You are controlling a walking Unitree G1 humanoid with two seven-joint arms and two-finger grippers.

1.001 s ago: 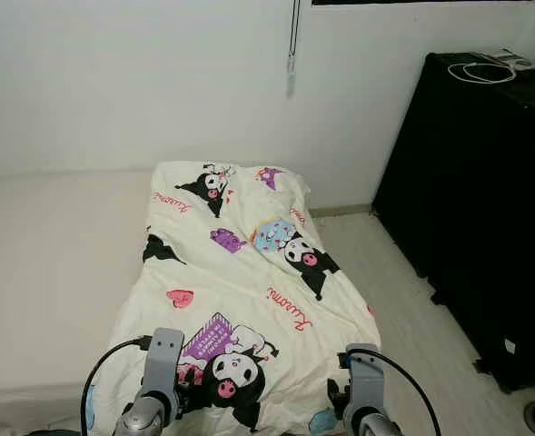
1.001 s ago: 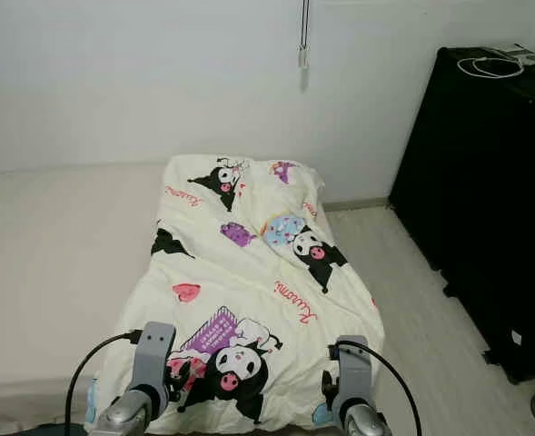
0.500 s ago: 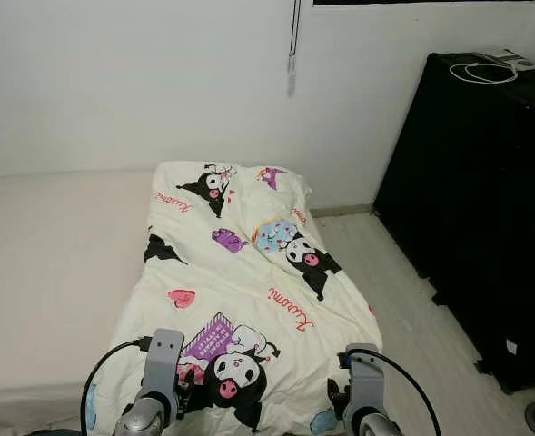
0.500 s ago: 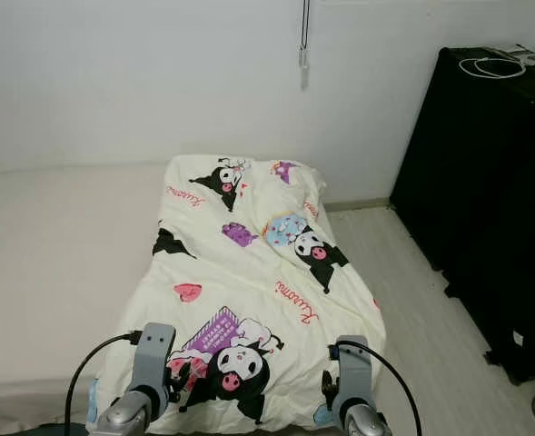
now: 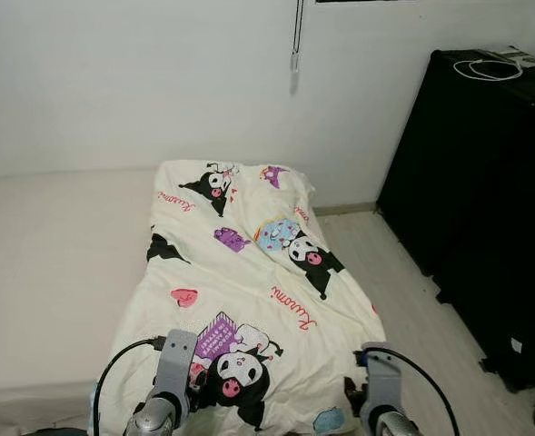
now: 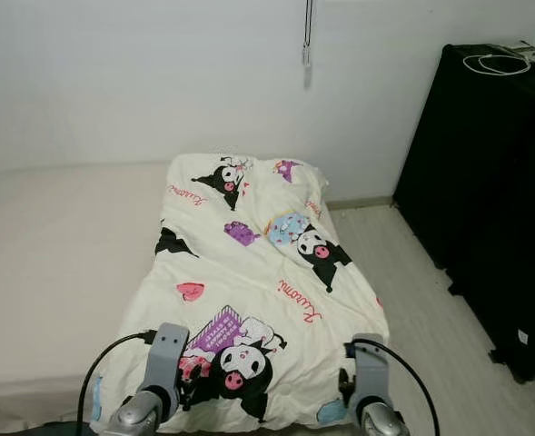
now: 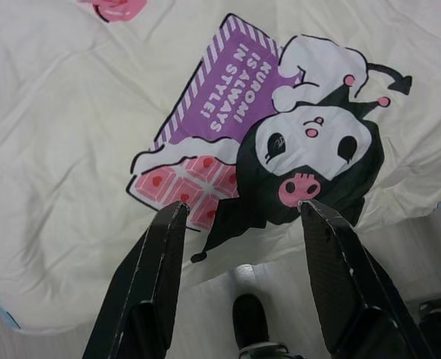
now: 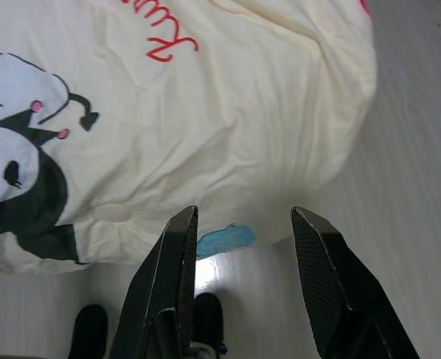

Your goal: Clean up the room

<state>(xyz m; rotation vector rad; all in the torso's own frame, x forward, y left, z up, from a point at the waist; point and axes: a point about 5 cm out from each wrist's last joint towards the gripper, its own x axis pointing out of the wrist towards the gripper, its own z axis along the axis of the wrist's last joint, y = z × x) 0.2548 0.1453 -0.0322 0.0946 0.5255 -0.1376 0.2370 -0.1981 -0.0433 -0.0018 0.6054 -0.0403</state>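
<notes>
A cream blanket [image 5: 249, 272] printed with black cartoon characters lies spread along the right part of a bed, its near end hanging over the foot. My left gripper [image 7: 239, 213] hovers open above the near end of the blanket, over the purple box print and a black character. My right gripper [image 8: 242, 224] is open too, above the blanket's near right corner where it meets the floor. Both silver wrists, the left wrist [image 5: 172, 381] and the right wrist [image 5: 381, 391], rise at the bottom of the eye views.
The bare cream mattress [image 5: 49, 263] stretches to the left of the blanket. A tall black cabinet [image 5: 476, 200] stands at the right with a white cable [image 5: 485, 68] on top. Pale floor [image 5: 412, 309] runs between bed and cabinet. A cord [image 5: 296, 36] hangs down the white wall.
The camera has shifted slightly left and down. Both wrists sit a little further right in the picture than before. The blanket lies as it did.
</notes>
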